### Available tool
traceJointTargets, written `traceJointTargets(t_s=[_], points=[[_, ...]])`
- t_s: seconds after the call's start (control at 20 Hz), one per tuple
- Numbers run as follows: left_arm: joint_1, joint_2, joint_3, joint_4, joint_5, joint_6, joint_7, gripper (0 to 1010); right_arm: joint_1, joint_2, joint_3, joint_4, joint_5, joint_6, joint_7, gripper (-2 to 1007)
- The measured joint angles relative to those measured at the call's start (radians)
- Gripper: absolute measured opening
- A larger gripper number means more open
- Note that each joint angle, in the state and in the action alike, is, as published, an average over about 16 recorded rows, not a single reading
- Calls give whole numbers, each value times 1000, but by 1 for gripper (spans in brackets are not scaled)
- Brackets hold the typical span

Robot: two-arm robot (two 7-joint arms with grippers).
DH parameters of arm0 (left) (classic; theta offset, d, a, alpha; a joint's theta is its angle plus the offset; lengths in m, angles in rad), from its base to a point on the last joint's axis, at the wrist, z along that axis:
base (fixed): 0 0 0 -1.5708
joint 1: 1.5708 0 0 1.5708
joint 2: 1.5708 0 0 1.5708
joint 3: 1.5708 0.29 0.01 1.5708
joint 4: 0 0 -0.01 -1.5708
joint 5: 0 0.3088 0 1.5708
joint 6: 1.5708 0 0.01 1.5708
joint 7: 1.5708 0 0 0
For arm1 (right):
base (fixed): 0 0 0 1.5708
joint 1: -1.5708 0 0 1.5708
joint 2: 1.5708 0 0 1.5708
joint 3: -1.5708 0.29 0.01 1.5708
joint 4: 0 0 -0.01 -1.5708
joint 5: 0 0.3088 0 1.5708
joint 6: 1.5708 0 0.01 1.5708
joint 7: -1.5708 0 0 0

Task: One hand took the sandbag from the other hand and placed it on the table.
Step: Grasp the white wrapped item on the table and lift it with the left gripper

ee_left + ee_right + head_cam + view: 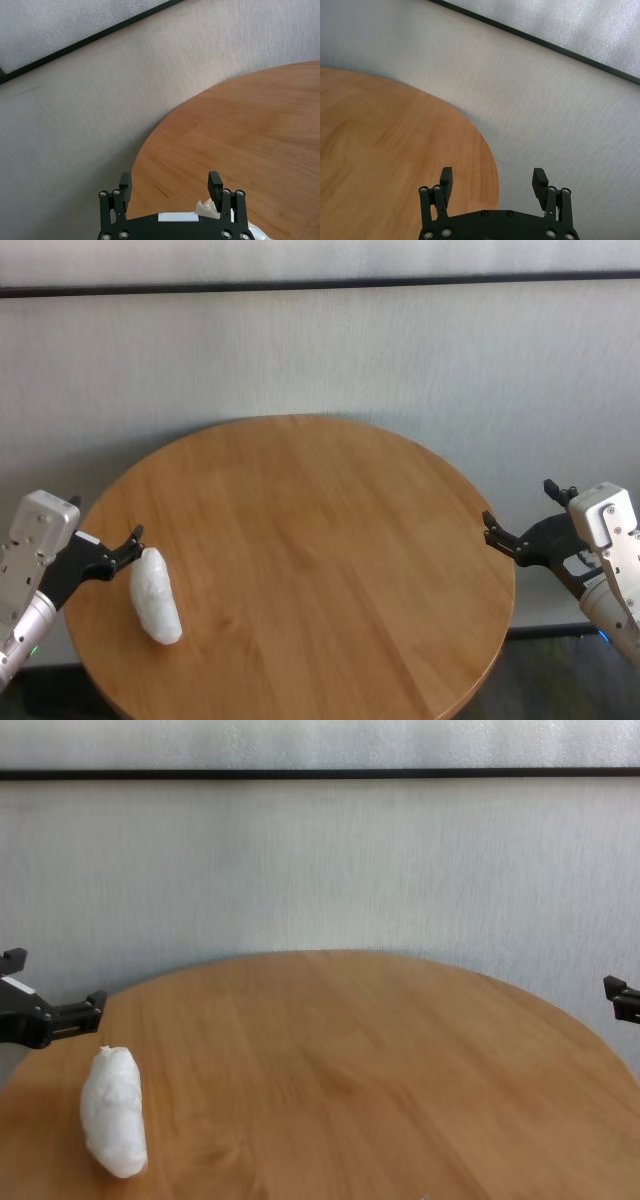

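A: Where is the sandbag (155, 596)?

B: It lies on the table (320, 540) near the left rim, just beside the left gripper (110, 558), whose jaws are apart and empty. Its long axis points from the near edge toward the far side.

A: And the right gripper (520, 528)?

B: Well apart from the sandbag, beyond the right rim, jaws also apart.

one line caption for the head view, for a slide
Sandbag lies on the table beside the open left gripper; open right gripper waits at the opposite edge.
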Motion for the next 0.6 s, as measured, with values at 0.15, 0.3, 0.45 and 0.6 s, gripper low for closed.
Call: traceJointTargets(t_s=[0.15,0.3,0.45,0.6], points=[[0,0,0,0,0,0,0,1000,0,0,0,0,0,0,0,1003],[0,0,0,0,0,0,0,1000,0,0,0,0,0,0,0,1003],[0,0,0,0,0,0,0,1000,0,0,0,0,0,0,0,1003],[0,0,0,0,0,0,0,1000,0,0,0,0,0,0,0,1003]])
